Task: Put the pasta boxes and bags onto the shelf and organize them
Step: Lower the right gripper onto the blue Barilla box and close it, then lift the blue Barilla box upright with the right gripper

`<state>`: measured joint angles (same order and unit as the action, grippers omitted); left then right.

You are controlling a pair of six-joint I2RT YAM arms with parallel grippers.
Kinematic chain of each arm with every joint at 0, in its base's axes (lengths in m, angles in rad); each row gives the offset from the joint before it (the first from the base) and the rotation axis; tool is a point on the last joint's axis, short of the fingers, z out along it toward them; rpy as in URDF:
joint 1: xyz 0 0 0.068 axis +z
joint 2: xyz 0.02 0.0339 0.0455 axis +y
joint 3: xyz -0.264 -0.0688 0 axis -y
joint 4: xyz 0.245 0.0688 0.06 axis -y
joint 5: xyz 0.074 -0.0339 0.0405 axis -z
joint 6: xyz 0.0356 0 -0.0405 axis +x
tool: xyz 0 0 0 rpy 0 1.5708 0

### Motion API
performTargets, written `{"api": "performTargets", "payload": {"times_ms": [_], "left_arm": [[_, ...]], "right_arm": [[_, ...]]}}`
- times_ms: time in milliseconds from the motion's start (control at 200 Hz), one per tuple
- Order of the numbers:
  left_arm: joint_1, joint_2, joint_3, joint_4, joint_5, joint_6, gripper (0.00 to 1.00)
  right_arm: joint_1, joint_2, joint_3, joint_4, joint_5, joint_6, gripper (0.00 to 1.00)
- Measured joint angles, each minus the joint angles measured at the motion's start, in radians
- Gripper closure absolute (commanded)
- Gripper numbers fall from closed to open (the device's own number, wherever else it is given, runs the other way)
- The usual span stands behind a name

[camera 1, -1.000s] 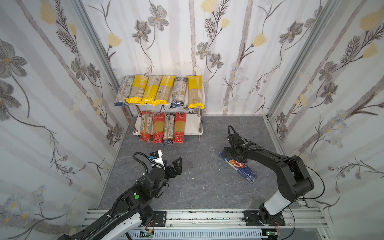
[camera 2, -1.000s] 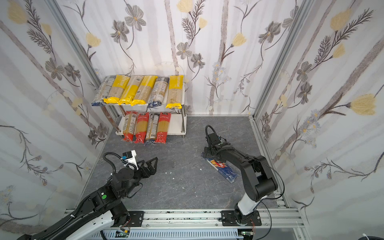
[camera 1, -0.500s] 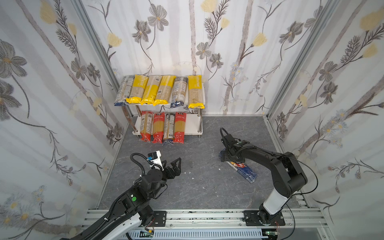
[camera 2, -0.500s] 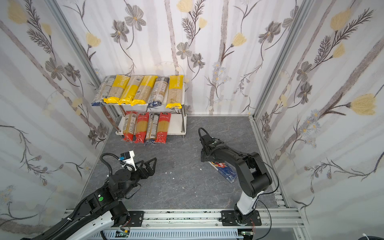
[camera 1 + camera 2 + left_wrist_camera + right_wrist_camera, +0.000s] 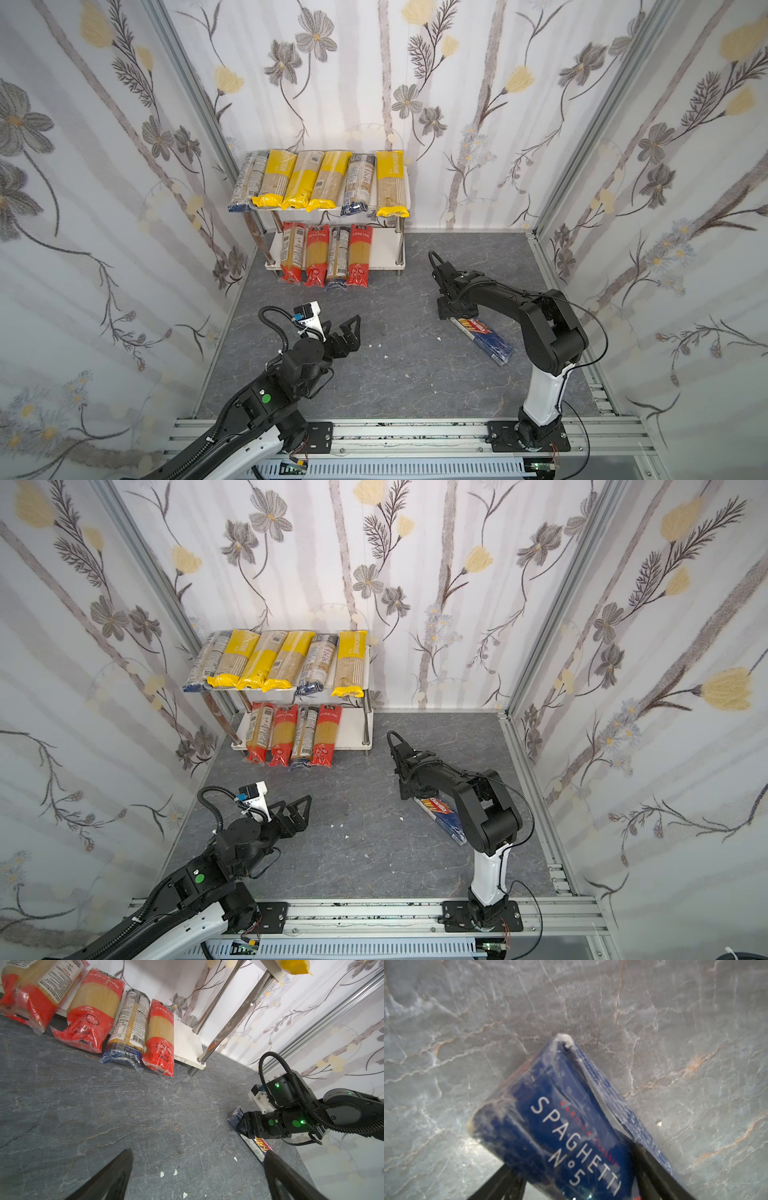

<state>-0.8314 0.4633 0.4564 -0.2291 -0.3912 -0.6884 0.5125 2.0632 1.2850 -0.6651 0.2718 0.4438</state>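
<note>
The dark blue Barilla pack point(image 5: 484, 338) point(image 5: 442, 816) lies slanted on the grey floor at the right. My right gripper point(image 5: 455, 309) point(image 5: 415, 791) sits low over its far end. In the right wrist view the pack point(image 5: 560, 1115) fills the space between the two black fingers, and the gripper point(image 5: 573, 1159) is shut on it. The shelf point(image 5: 384, 249) point(image 5: 353, 725) stands at the back wall, with several yellow- and blue-ended bags on its top board and several red and blue ones on the lower. My left gripper point(image 5: 353, 334) point(image 5: 198, 1152) hovers open and empty over the floor.
The lower board has bare room at its right end point(image 5: 187, 1043), beside a chrome post point(image 5: 222, 1030). Small white crumbs point(image 5: 384, 356) dot the floor. Flowered walls close in on three sides, and an aluminium rail point(image 5: 395, 432) runs along the front.
My right gripper has slid along the Barilla pack toward its far end, come down, and its jaws have narrowed onto the pack. The left arm has barely shifted.
</note>
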Motion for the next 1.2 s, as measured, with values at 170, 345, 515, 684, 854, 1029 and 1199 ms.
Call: {"api": "performTargets", "payload": {"times_ms": [170, 345, 515, 684, 854, 1029, 1199], "left_arm": [[0.0, -0.001, 0.012, -0.016, -0.017, 0.0, 0.0], [0.0, 0.002, 0.028, -0.029, -0.035, 0.001, 0.0], [0.002, 0.013, 0.038, -0.03, -0.05, 0.005, 0.0], [0.002, 0.01, 0.039, -0.03, -0.048, 0.003, 0.0], [0.002, 0.001, 0.029, -0.031, -0.03, -0.008, 0.0], [0.002, -0.032, 0.009, -0.031, 0.016, -0.028, 0.0], [0.002, -0.075, -0.017, -0.033, 0.057, -0.056, 0.0]], "right_arm": [[-0.034, 0.059, 0.095, 0.005, -0.016, 0.0, 0.43], [-0.087, 0.156, 0.272, 0.005, -0.082, 0.002, 0.39], [-0.127, 0.181, 0.368, 0.042, -0.13, 0.011, 0.01], [-0.1, 0.046, 0.224, 0.053, -0.111, 0.01, 0.0], [-0.031, -0.156, -0.046, 0.082, -0.07, 0.056, 0.0], [-0.021, -0.296, -0.288, 0.134, -0.056, 0.117, 0.0], [-0.008, -0.377, -0.41, 0.168, -0.088, 0.143, 0.0]]}}
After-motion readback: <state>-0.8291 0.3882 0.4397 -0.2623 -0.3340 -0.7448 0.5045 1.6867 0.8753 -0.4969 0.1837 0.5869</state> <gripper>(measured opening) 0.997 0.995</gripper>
